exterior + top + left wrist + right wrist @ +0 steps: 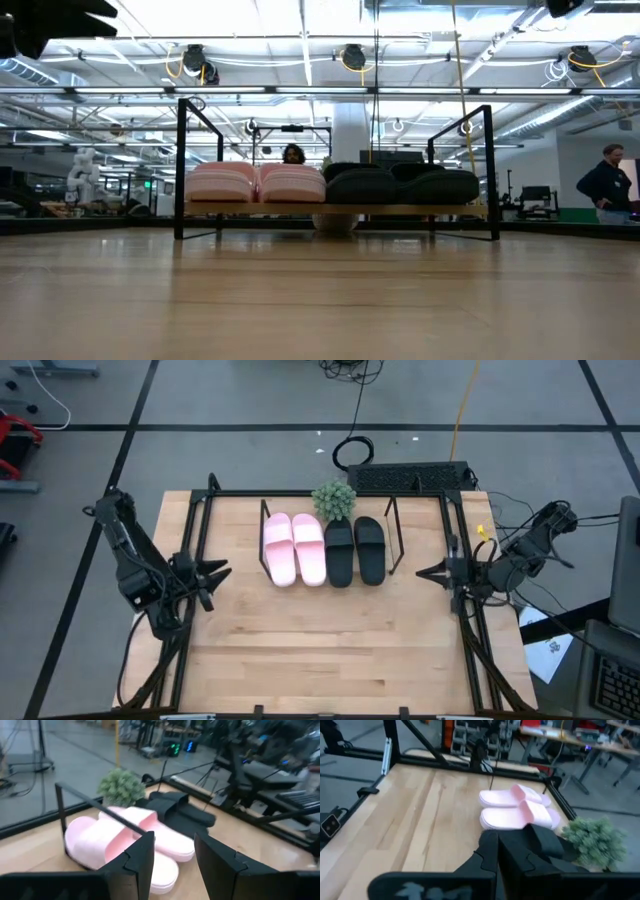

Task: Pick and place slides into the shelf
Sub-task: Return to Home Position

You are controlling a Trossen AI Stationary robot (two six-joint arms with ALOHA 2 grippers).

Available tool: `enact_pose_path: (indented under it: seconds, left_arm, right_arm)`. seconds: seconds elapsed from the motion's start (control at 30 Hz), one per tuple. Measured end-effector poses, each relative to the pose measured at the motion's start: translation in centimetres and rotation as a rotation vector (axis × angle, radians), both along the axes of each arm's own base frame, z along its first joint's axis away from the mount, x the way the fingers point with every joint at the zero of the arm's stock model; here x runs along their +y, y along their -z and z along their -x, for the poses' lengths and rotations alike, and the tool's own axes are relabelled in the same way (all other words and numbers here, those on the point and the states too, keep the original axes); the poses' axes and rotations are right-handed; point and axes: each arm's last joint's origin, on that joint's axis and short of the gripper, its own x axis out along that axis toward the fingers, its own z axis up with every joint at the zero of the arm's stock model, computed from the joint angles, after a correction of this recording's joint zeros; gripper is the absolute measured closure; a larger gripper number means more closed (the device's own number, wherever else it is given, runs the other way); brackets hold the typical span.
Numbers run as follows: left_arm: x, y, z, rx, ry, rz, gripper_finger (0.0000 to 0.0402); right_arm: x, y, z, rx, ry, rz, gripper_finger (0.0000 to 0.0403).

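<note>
Now the pink slides [294,548] and black slides [354,550] sit side by side on the shelf [460,210], upper middle of the high view, long axes running up-frame. The pink ones lie nearer the left gripper [222,573], fingers apart. The black ones lie nearer the right gripper [420,572], fingers together. Both grippers are empty, at the desk [330,650] sides.

— Where does the high view sit?
— Straight above, facing down on the whole table [300,660], far enough off to hold both arms.
— And the low view?
— At tabletop height, well back from the shelf [460,210], looking level across at it and the room behind.
— The wrist views?
— Closer in. One looks past the left gripper [173,852] from one end of the shelf, the other past the right gripper [495,845] from the opposite end. All four share the slides [310,555]; the plant [333,500] shows from above and from both wrists.
</note>
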Motion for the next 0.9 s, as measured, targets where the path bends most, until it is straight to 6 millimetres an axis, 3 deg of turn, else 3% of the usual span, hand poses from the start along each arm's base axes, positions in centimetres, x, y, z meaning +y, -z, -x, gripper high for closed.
enact_pose_path:
  seconds: [0.3,0.67,0.9]
  left_arm:
    - [-0.5,0.6,0.6,-0.119,0.046,-0.062,0.0256]
    - [0.3,3.2,0.5,-0.158,-0.010,-0.141,0.0256]
    - [1.9,3.0,1.6,-0.198,-0.010,-0.091,0.0257]
  right_arm:
    - [0.3,3.6,-1.0,-0.107,-0.094,-0.026,0.0403]
    - [-2.6,4.0,-2.2,-0.092,-0.100,-0.004,0.0403]
    - [-4.4,3.8,-1.9,-0.110,-0.098,-0.037,0.0403]
